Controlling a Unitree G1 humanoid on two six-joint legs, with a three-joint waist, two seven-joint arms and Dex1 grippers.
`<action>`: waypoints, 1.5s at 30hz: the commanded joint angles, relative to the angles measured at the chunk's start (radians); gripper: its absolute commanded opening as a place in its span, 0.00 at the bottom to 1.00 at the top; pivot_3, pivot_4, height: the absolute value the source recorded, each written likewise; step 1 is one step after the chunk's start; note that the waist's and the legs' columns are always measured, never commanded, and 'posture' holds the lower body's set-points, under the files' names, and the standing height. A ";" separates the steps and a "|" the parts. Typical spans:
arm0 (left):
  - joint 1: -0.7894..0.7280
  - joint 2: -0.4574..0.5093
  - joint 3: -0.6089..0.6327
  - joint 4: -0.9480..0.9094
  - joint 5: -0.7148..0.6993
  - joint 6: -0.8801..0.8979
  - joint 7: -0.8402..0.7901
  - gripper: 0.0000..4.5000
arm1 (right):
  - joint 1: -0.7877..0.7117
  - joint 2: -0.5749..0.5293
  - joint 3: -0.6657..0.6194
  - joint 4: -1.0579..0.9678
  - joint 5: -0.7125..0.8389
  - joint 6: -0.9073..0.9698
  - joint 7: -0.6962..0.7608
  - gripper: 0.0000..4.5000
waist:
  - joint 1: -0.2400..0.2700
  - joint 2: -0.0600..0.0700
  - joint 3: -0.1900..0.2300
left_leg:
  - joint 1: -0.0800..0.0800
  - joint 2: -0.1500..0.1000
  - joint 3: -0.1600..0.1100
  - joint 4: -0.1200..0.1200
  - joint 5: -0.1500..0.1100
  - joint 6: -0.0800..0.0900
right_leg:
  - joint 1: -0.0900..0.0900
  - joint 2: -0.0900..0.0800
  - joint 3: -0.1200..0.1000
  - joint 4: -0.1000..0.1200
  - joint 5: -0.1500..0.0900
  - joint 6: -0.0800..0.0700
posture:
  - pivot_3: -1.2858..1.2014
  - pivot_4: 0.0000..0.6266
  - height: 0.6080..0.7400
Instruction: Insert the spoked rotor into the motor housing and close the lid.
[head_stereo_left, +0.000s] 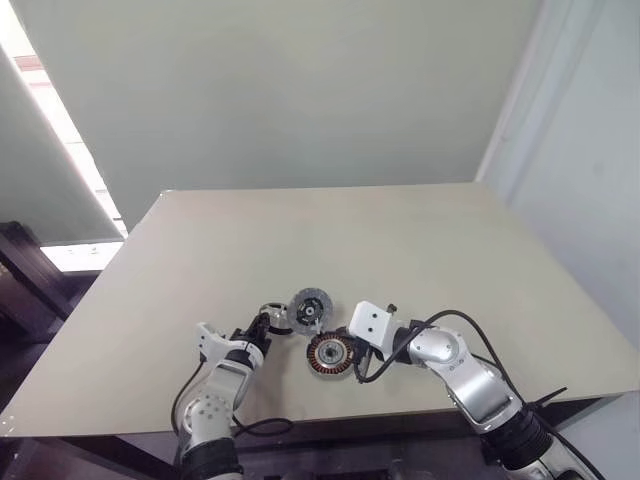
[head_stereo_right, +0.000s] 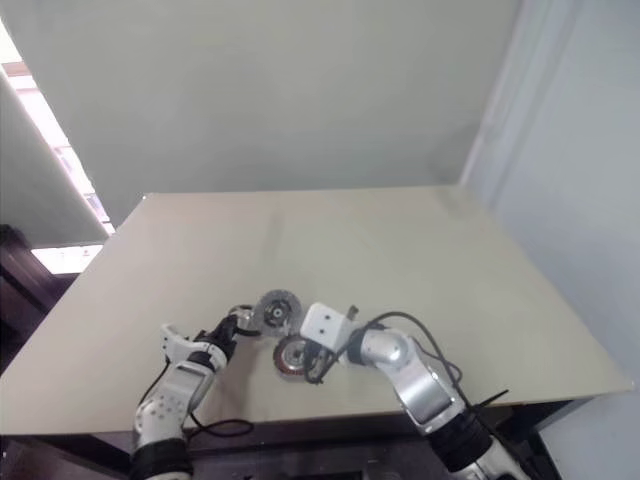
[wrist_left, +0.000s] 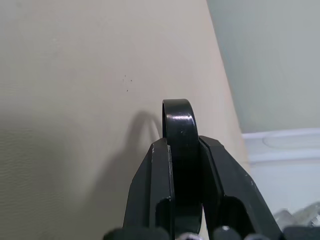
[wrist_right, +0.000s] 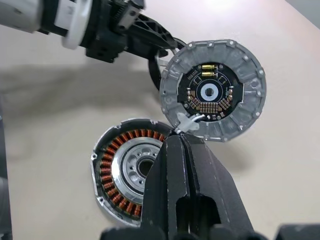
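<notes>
1. The motor housing (wrist_right: 122, 172) is lying flat on the tabletop (head_stereo_left: 330, 240) near its front edge, its ring of copper windings facing up around a silver centre.
2. The lid (wrist_right: 212, 90) is sitting just beyond the housing, touching its rim (in the right wrist view it is showing a small circuit board around a white hub inside a grey ribbed band).
3. The right gripper (wrist_right: 179, 142) is resting with its fingers pressed together, the tips poised where the housing and the lid are meeting; nothing is being held between them.
4. The left gripper (wrist_left: 181, 145) is clamping a black ring (wrist_left: 179, 122) edge-on between its fingers, just above the tabletop.
5. In the head views, the left gripper is sitting just to the left of the lid, close to its rim.
</notes>
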 joint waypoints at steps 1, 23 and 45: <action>0.035 0.080 0.041 -0.097 -0.082 0.044 -0.088 0.07 | -0.012 -0.006 -0.030 -0.032 0.001 -0.026 -0.014 0.00 | -0.003 0.000 0.000 | 0.000 0.000 0.000 -0.001 0.000 0.000 | -0.001 0.000 0.000 0.000 0.000 0.000 | 0.52 0.00 1.00; 0.353 0.267 -0.049 -0.414 -0.544 0.402 -0.197 0.07 | 0.086 -0.057 -0.102 -0.031 0.075 0.008 -0.005 0.00 | 0.001 -0.001 0.002 | -0.001 0.001 0.000 0.000 0.000 -0.001 | -0.001 -0.001 -0.001 -0.001 -0.001 -0.001 | 0.52 0.00 1.00; 0.188 0.162 -0.235 -0.170 -0.283 0.284 -0.203 0.07 | 0.162 -0.090 -0.141 -0.118 0.071 0.057 -0.068 0.00 | 0.000 -0.001 0.003 | -0.001 0.001 0.001 -0.001 0.000 0.000 | -0.002 0.000 0.000 -0.001 -0.001 -0.001 | 0.52 0.00 1.00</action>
